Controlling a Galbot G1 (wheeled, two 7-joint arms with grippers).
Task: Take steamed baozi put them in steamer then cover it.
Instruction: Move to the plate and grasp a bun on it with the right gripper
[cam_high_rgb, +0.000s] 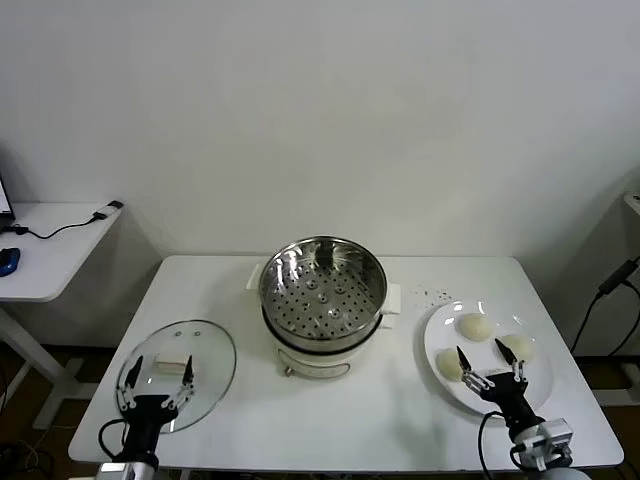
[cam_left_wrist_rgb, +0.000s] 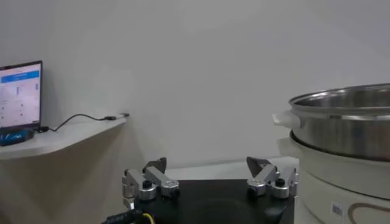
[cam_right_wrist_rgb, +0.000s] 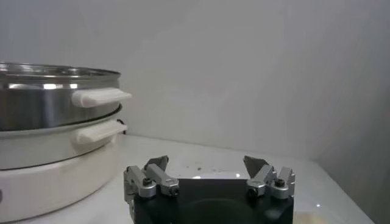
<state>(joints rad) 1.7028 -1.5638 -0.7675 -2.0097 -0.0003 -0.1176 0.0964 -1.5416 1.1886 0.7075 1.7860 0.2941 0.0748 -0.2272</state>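
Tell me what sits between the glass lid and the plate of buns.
In the head view, the steamer stands on the table between the lid and the plate; bare tabletop lies on either side of it.

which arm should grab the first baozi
Right: its open pincer hovers over the plate holding three baozi. The left pincer sits over the cover, across the steamer.

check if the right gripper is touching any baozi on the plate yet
Not yet. In the head view the open right gripper overlaps the baozi; it is well above them.
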